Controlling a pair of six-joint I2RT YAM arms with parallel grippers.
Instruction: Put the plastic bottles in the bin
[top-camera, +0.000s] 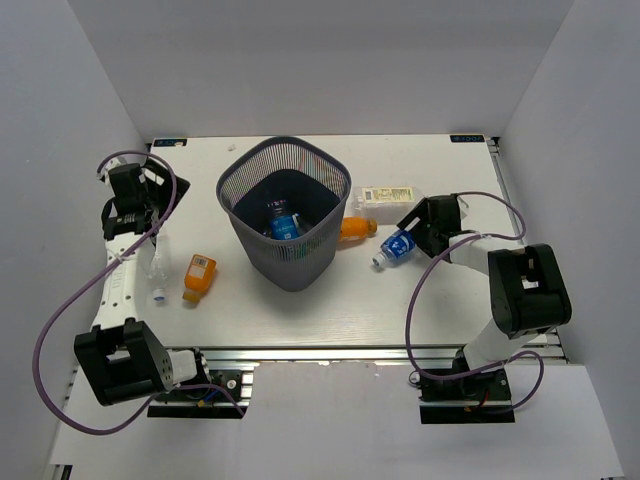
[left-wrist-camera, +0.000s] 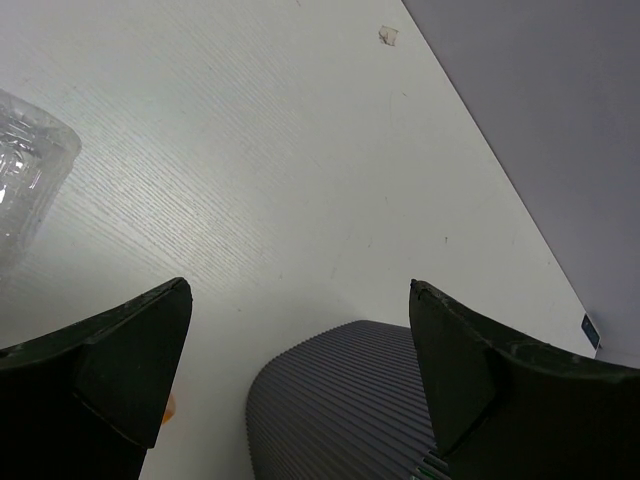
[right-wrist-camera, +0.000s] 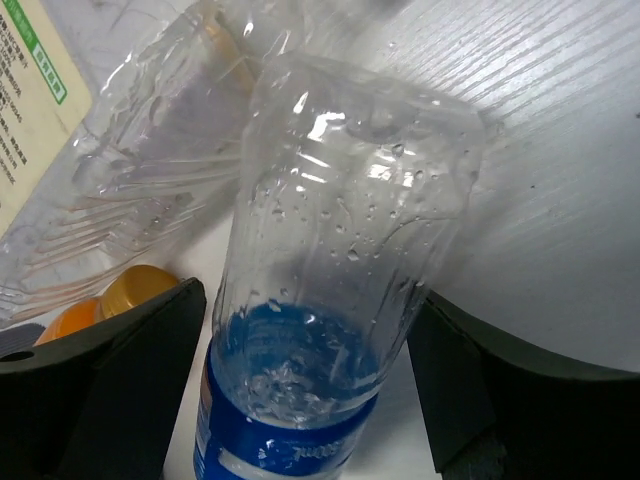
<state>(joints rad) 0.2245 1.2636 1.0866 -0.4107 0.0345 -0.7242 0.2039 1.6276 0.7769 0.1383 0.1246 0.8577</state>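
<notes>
Right gripper (right-wrist-camera: 303, 298): jaws wide, straddling a clear blue-labelled bottle (right-wrist-camera: 330, 230) lying on the table (top-camera: 430, 290) right of the bin (top-camera: 250, 255). A thin gap appears on each side, though contact is hard to rule out. Just beside it lie an orange bottle (top-camera: 357, 228) against the bin's right side and a white-labelled squarish bottle (top-camera: 388, 195). Another blue-labelled bottle (top-camera: 283, 222) is inside the bin. Left gripper (left-wrist-camera: 300, 325): jaws wide, holding nothing. A clear bottle (top-camera: 158, 275) and a second orange bottle (top-camera: 198, 277) lie left of the bin.
</notes>
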